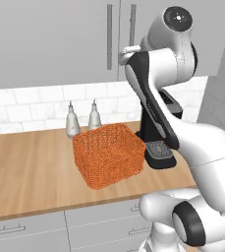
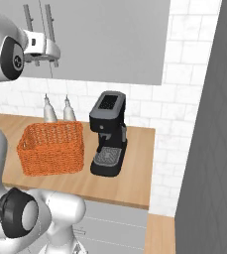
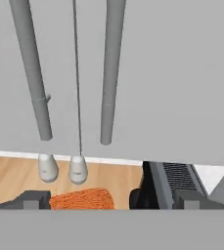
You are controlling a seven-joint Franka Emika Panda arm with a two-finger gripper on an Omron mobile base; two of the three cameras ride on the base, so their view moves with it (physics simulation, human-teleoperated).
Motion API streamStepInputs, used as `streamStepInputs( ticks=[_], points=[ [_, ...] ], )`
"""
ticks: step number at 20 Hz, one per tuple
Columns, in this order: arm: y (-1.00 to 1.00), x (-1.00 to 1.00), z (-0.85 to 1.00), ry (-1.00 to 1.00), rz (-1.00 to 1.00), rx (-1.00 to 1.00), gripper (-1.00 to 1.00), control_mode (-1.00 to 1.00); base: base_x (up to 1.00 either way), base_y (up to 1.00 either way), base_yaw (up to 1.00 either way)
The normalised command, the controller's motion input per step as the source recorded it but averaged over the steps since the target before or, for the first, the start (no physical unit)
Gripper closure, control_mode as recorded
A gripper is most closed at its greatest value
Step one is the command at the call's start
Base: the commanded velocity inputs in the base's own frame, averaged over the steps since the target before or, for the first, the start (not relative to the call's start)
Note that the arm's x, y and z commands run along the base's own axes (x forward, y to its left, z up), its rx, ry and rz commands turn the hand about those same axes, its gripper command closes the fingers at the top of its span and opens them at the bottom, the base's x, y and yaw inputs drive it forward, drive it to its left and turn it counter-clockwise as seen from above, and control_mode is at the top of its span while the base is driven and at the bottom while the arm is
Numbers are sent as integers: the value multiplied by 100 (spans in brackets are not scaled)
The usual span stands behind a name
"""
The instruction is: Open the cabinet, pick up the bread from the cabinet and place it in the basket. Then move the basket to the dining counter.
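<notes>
The light grey wall cabinet (image 1: 50, 39) has both doors shut, and its two long bar handles (image 3: 33, 73) (image 3: 111, 73) hang side by side at the seam. My gripper (image 2: 45, 62) (image 3: 111, 200) is open, with its fingers spread wide. It hovers just in front of the handles' lower ends and touches neither. The orange woven basket (image 1: 109, 155) (image 2: 50, 149) stands empty on the wooden worktop below. The bread is hidden behind the doors. The dining counter is out of view.
A black coffee machine (image 2: 107, 134) stands just right of the basket. Two grey bottles (image 1: 72, 120) (image 1: 94, 115) stand behind the basket against the white tiles. The worktop (image 1: 30, 167) ends short of a grey side wall (image 2: 209, 149) on the right. Grey drawers (image 1: 15, 229) run beneath.
</notes>
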Motion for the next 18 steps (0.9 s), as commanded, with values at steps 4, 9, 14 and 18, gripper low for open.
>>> streamStepInputs(
  ticks=[4, 9, 14, 18],
  points=[
    [18, 15, 39, -17, 0, 2, -100, -100, 0, 0, 0],
    [11, 41, 11, -4, 0, 2, -100, -100, 0, 0, 0],
    [-1, 50, 0, 1, 0, 0, -100, -100, 0, 0, 0],
    [-4, 47, 0, 0, 0, 0, -100, -100, 0, 0, 0]
  ],
)
